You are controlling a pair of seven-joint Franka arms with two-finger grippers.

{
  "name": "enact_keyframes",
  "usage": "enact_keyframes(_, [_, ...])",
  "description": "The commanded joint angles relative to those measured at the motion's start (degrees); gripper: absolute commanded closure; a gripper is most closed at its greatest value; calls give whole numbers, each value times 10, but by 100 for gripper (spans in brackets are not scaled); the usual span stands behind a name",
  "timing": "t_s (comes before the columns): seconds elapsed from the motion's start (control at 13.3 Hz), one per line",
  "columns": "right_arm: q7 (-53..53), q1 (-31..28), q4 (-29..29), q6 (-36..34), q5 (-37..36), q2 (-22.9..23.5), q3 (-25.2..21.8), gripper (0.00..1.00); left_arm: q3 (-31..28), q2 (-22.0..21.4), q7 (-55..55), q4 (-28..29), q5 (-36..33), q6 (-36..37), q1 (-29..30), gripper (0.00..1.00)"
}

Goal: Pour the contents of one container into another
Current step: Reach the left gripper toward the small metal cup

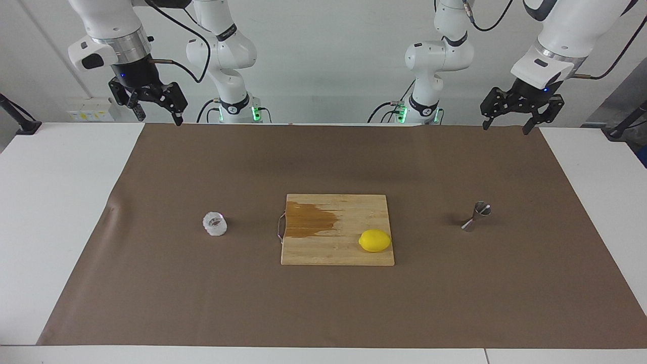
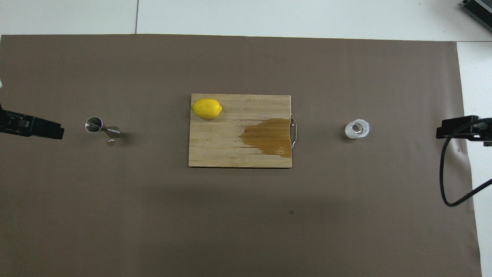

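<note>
The glass cup [image 1: 215,224] is standing toward the right arm's end, below the spread right gripper [image 1: 154,108] (the left gripper [image 1: 507,124], likewise spread, is waiting above the jigger's [image 1: 475,216] end).

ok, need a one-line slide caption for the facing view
Both arms wait raised, hands open: glass cup and jigger stand at either end of a stained cutting board holding a lemon.
</note>
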State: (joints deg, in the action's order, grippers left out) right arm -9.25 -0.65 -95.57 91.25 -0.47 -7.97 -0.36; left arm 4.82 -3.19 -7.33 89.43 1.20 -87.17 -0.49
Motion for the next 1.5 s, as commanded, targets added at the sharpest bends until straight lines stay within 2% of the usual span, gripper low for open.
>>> enact_keyframes(0.0, [3,-8,-6,6,-6,-6,5,0,2,-9,-7,5,-4,2,2,0])
enact_keyframes(0.38, [3,-8,-6,7,-6,-6,5,0,3,-14,8,17,-3,-5,4,0])
enact_keyframes(0.53, [3,-8,-5,6,-6,-6,5,0,3,-19,103,28,-2,-12,3,0])
enact_keyframes(0.68, [3,-8,-6,6,-6,-6,5,0,2,-30,194,63,47,-57,6,0])
enact_keyframes(0.83, [3,-7,-6,6,-6,-6,5,0,2,-46,278,107,62,-81,20,0])
enact_keyframes(0.98, [3,-7,-6,6,-6,-6,5,0,1,-50,350,123,96,-82,46,0])
enact_keyframes(1.05, [3,-7,-6,6,-6,-6,5,0,1,-49,384,129,125,-80,69,0])
enact_keyframes(1.13, [3,-8,-6,6,-6,-6,5,0,1,-50,411,148,126,-86,71,0])
enact_keyframes(1.28, [3,-7,-6,6,-6,-6,5,0,0,-47,450,178,143,-131,93,0])
enact_keyframes(1.43, [3,-8,-6,6,-6,-6,5,0,-2,-24,542,189,188,-142,112,0])
